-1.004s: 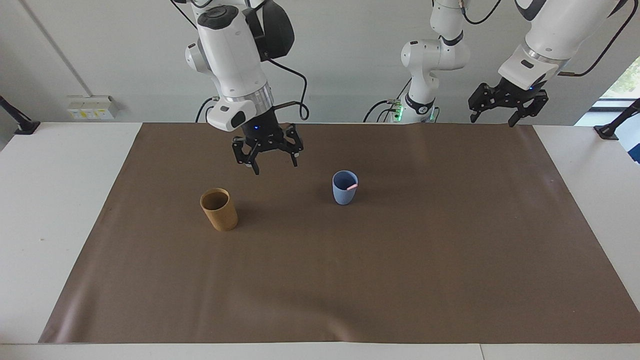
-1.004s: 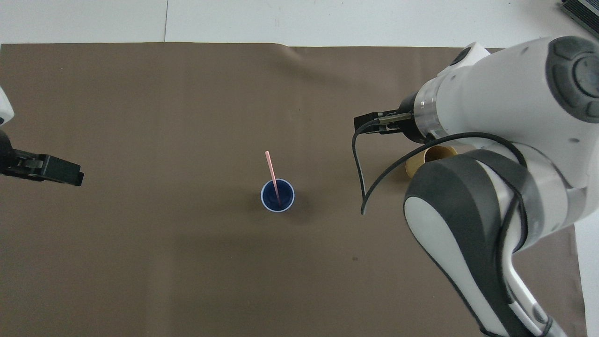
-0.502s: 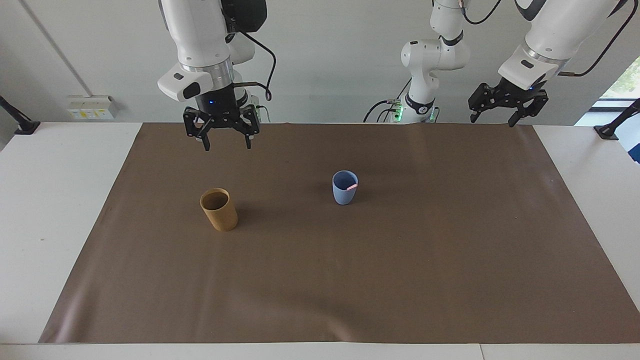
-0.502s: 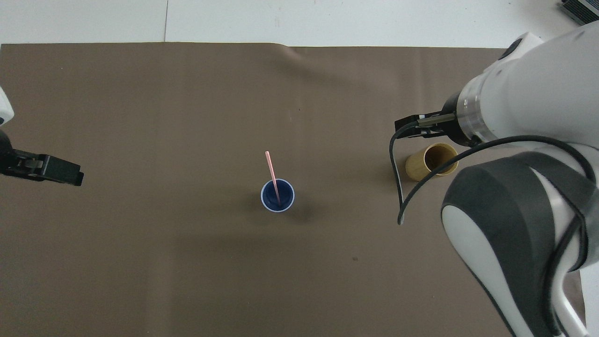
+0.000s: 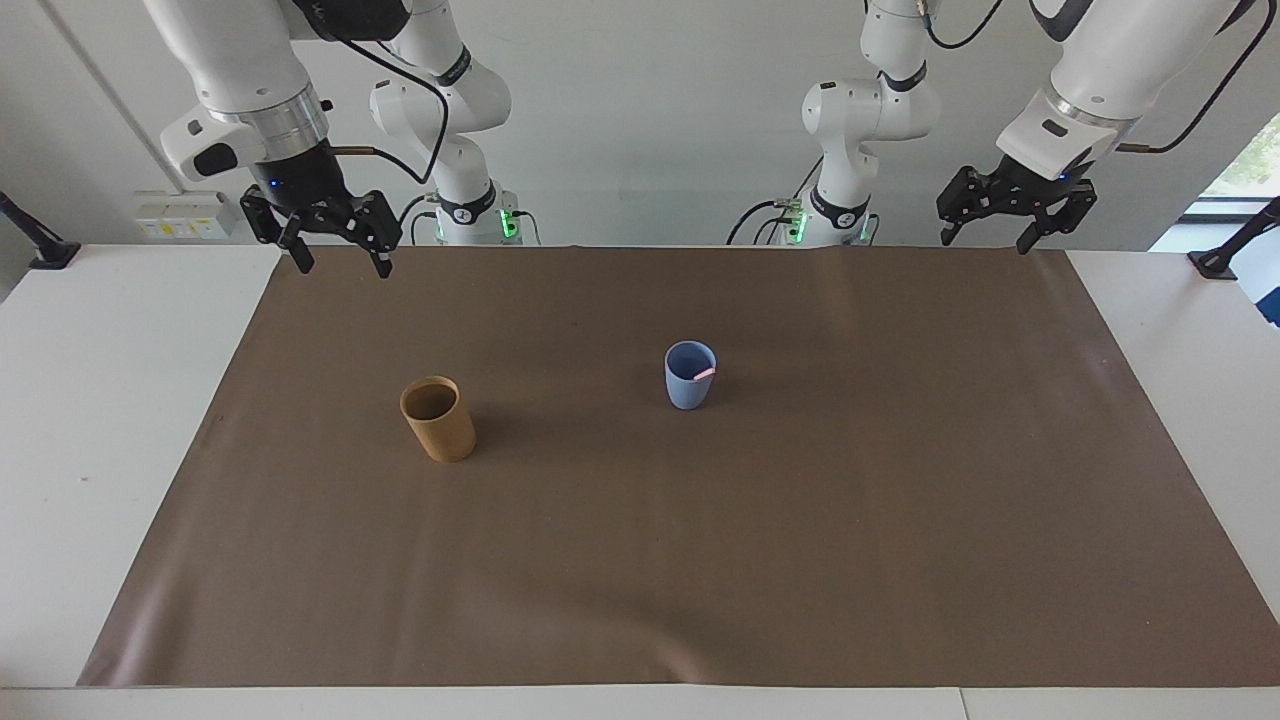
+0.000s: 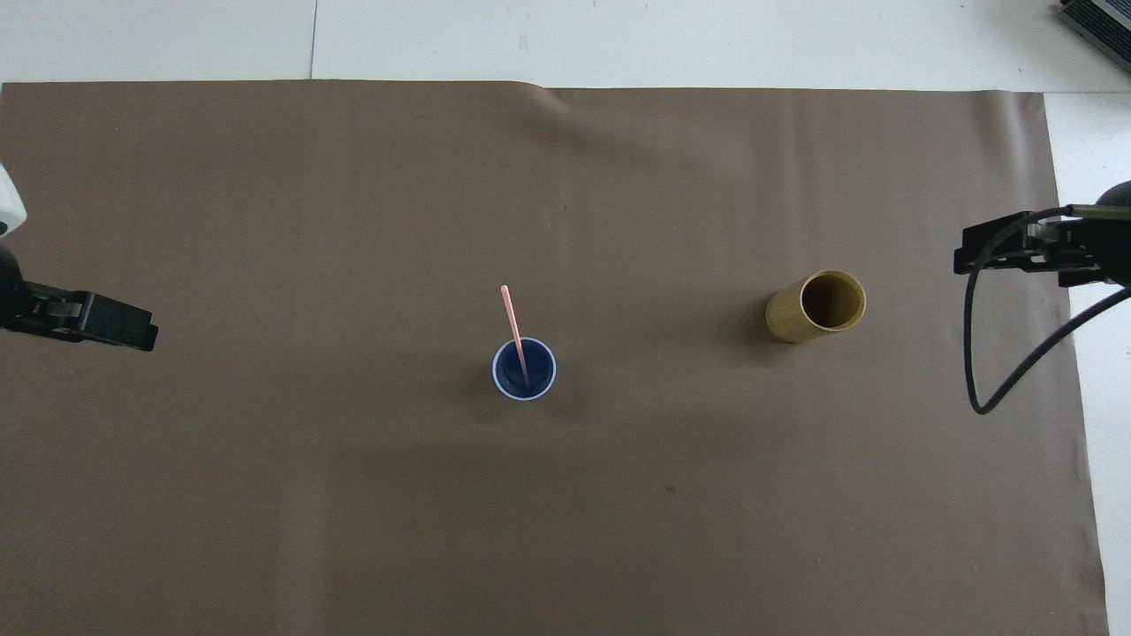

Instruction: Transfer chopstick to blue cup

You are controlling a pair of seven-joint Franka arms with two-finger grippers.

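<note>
Chopstick (image 5: 704, 373) in the blue cup (image 5: 689, 388), both our grippers empty.

We see the pink stick leaning on the rim, the cup mid-mat (image 5: 700, 560), the brown cup (image 5: 438, 418) beside it toward the right arm's end. Our right gripper (image 5: 335, 262) hangs spread and empty over its mat corner; our left gripper (image 5: 990, 238) waits, spread and empty, over its own.

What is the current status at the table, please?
Right gripper open, raised over the mat's corner. Left gripper open, waiting at its end. Chopstick stands in blue cup; brown cup empty. Nothing in the way.
</note>
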